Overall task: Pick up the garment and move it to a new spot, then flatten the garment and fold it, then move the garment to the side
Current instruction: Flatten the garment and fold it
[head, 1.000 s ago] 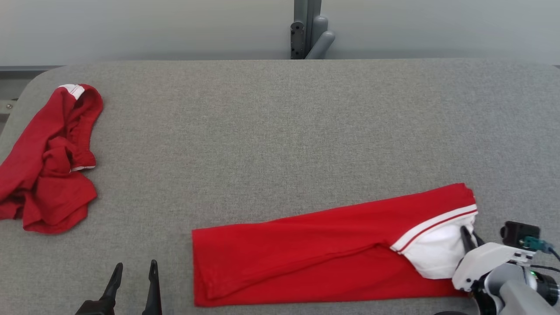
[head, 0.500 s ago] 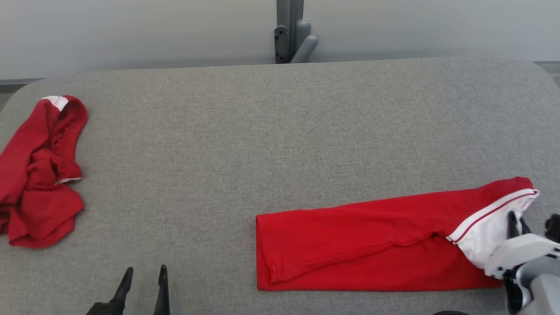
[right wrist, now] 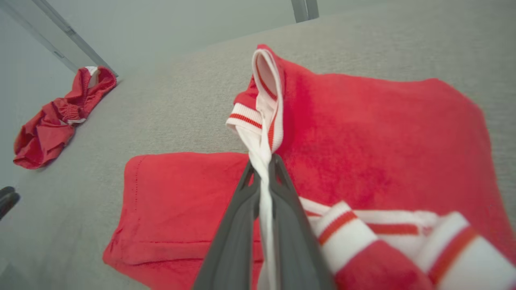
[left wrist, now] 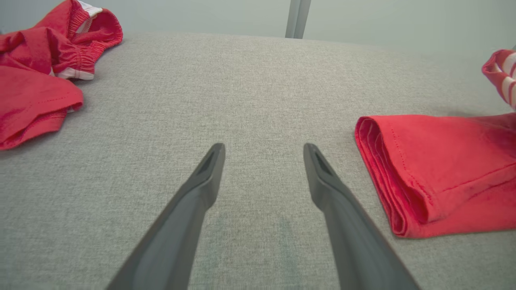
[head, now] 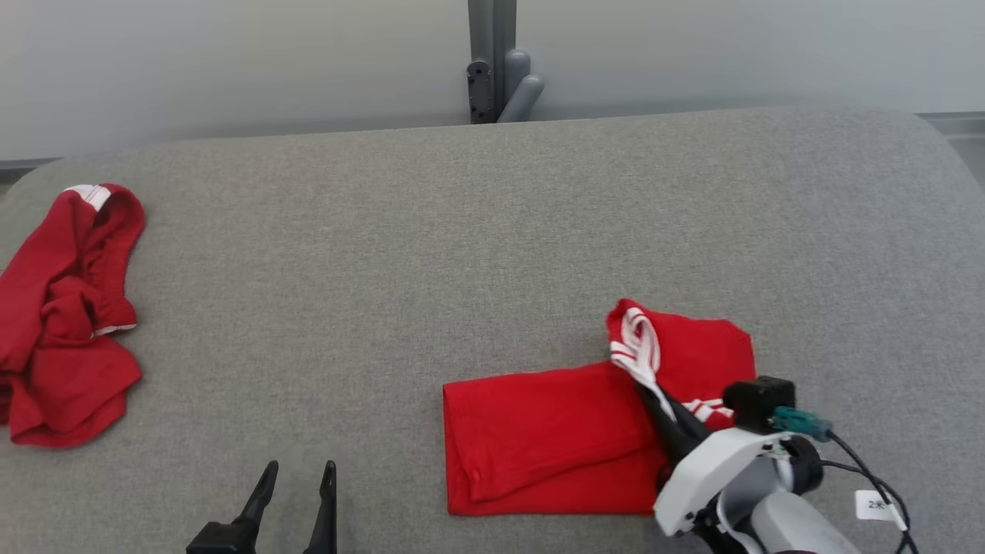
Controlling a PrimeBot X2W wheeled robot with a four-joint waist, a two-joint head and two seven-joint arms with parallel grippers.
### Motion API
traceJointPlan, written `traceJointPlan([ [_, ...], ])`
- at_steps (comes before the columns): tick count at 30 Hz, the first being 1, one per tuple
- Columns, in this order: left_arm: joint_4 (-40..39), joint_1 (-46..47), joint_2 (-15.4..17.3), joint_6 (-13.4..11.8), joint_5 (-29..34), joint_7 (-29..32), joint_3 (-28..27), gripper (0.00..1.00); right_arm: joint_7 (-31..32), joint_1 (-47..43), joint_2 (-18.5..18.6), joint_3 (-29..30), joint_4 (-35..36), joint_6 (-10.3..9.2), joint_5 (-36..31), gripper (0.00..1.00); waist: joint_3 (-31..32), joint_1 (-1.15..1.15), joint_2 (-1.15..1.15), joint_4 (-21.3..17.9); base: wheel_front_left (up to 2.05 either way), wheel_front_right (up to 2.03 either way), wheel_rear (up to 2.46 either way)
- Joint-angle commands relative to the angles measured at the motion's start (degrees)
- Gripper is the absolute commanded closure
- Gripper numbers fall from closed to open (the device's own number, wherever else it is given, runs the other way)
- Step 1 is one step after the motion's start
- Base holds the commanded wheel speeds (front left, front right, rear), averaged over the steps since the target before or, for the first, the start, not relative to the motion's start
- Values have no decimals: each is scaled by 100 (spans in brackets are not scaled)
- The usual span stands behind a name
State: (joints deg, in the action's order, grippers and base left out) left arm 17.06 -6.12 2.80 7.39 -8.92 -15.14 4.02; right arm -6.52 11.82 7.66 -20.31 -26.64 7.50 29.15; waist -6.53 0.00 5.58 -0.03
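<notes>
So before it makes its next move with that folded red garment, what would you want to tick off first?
1. Grip: the right jaws are shut on the white striped trim of the folded garment: ok.
2. Fold laid down: the held end stands up off the lower layers: not ok.
3. Lower layers flat on the table, edges stacked: ok.
4. The left jaws are open and apart from any cloth: ok.
5. The crumpled garment lies apart at the far left: ok.
6. How many layers the grip holds: cannot tell.
</notes>
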Motion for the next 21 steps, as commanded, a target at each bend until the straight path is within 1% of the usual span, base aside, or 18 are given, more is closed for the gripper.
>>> traceJointPlan([
  [1, 10, 97, 19, 13, -46, 2, 16, 0, 78, -61, -25, -263, 163, -3, 132, 100, -90, 0, 0, 215, 0, 0, 0],
  [4, 19, 124, 17, 15, -48, 2, 77, 0, 196, 63, -66, -788, 300, -2, 281, 100, -133, 0, 0, 461, 0, 0, 0],
  [6, 27, 145, 18, 15, -37, 2, 113, 0, 222, 162, -106, -1045, 267, -2, 365, 100, -162, 0, 0, 630, 0, 0, 0],
  [10, 38, 145, 18, 16, -24, 2, 133, 0, 176, 369, -196, -1482, 32, -2, 416, 100, -192, 0, 0, 903, 0, 0, 0],
  [14, 62, 111, 17, 17, -37, 2, 111, 0, 13, 605, -282, -1721, -343, -2, 405, 100, -203, 0, 0, 1048, 0, 0, 0],
  [15, 64, 109, 17, 16, -42, 2, 110, 0, -49, 647, -298, -1744, -448, -2, 400, 38, -205, 0, 0, 1064, 0, 0, 0],
  [16, 64, 107, 17, 16, -51, 2, 110, 0, -142, 684, -328, -1760, -518, -2, 438, 0, -204, 0, 0, 1075, 0, 0, 0],
  [19, 47, 83, 18, 14, -66, 2, 55, 0, -442, 786, -387, -1745, -644, -2, 547, 0, -195, 0, 0, 1030, 0, 0, 0],
  [21, 40, 77, 18, 6, -69, 2, 34, 0, -532, 820, -388, -1710, -659, -2, 575, 0, -189, 0, 0, 988, 0, 0, 0],
])
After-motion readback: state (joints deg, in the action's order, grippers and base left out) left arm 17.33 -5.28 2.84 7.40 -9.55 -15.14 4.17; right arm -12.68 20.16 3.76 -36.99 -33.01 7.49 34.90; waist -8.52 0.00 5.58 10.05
